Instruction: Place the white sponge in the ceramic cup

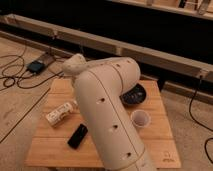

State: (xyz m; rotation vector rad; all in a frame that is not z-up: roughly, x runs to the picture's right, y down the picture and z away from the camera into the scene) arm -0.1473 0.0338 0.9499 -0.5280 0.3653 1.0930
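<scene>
The ceramic cup [140, 119] is a small plain white round cup standing upright on the wooden table [165, 145], right of centre. The dark shallow bowl [135, 95] lies just behind it. My big white arm [107, 112] crosses the middle of the view from the bottom up to a joint [75, 65] over the table's back left. My gripper is hidden behind the arm, somewhere over the table's left middle. The white sponge is hidden too, as the arm covers the spot right of the bottle.
A white labelled bottle [60, 114] lies on its side at the table's left. A flat black object [77, 136] lies in front of it. Cables and a dark box [36, 66] are on the floor to the left. A long rail [150, 52] runs behind the table.
</scene>
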